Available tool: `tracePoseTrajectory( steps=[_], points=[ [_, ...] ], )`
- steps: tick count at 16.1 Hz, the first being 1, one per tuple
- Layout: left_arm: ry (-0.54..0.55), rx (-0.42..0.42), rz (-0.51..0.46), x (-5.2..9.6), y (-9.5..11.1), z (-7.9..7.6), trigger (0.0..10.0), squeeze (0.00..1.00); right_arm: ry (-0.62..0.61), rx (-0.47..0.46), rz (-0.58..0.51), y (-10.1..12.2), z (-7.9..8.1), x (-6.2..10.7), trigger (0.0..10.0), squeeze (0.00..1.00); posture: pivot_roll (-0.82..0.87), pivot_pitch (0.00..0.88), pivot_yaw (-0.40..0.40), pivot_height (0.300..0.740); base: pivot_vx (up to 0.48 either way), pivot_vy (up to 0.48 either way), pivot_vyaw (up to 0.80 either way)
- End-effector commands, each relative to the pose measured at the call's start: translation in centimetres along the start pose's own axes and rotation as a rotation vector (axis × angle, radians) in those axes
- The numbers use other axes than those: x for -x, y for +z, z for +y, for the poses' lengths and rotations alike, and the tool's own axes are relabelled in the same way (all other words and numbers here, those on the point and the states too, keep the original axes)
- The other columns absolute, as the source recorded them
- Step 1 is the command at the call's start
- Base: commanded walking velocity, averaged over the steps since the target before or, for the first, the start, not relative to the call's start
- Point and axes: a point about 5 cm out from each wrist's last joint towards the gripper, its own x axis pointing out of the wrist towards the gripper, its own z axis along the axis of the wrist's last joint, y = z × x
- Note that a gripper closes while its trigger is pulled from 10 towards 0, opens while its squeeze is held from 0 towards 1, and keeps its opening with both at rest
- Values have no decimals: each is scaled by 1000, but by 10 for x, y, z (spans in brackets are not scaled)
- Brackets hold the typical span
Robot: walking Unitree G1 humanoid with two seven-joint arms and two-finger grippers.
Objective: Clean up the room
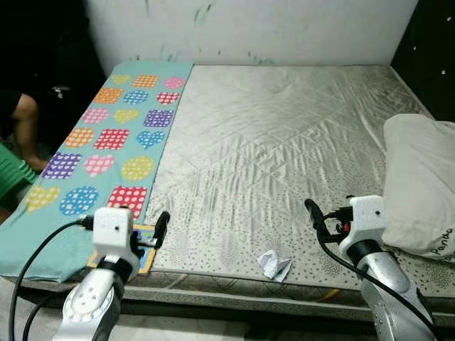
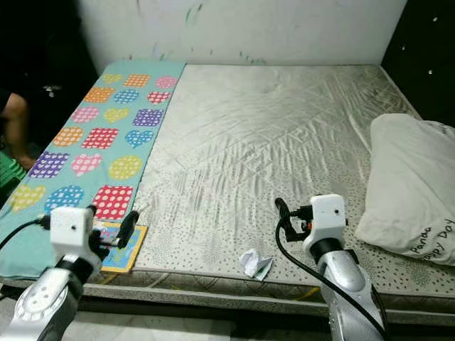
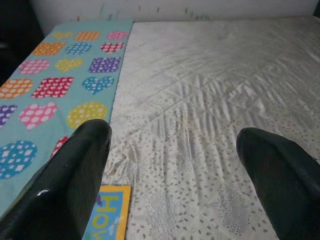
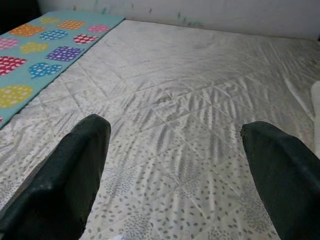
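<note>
Hovering at the near edge of the mattress [image 1: 284,142]: left gripper [image 1: 162,229] at 7 o'clock, right gripper [image 1: 313,215] at 5 o'clock, both raised over the bedding, well apart from each other. Jaws of each spread wide and empty, as the wrist views show: left fingers [image 3: 65,180] and right fingers [image 4: 65,175] parted with bare quilted fabric between them.

Lying between the two grippers, nearer the right one, at 6 o'clock: crumpled white paper [image 1: 274,265], resting on the dotted border of the mattress close to its front edge, touched by neither gripper.

Just beside the left gripper, at 7 o'clock: small flat card with yellow border [image 2: 121,249], lying on the mattress edge, partly on the teal cloth; printed letters visible in the left wrist view, wording not legible in full.

Running from 7 o'clock up to 11 o'clock along the left side: teal cloth with coloured spotted hearts and squares [image 1: 106,142], spread flat.

Resting at 3 o'clock on the right side: white pillow [image 1: 423,185], small printed text on its near corner.

Seen at 9 o'clock, off the bed: person's leg and green object [image 1: 18,142].

Closing the scene at 12 o'clock: pale wall [image 1: 249,28] with faint green marks.
</note>
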Motion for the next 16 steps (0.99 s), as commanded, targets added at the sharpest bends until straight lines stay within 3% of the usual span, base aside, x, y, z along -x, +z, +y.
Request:
tracePoseTrajectory(
  steps=[1,4,6,9,12,16],
  points=[
    [8,-11,2,2,0,1,10000,0,13,-2,-11,1,2,-1,10000,0,-189,60,52,740,0,0,0],
    [15,-19,9,-2,-2,4,10000,0,43,8,-7,1,8,-5,10000,0,-185,55,48,740,0,0,0],
    [30,-35,0,-6,0,8,10000,0,66,108,32,-7,7,-5,10000,0,-185,54,48,740,0,0,0],
    [37,-48,-25,-14,5,11,10000,0,19,99,-7,-2,-4,-8,10000,0,-199,38,72,740,0,0,0],
    [21,-73,-49,-23,12,12,10000,0,8,93,-28,-2,-1,-11,10000,0,-196,24,98,740,0,0,0],
    [21,-75,-52,-24,13,12,10000,0,8,88,-36,-1,0,-12,10000,0,-194,21,99,740,0,0,0]
  ],
)
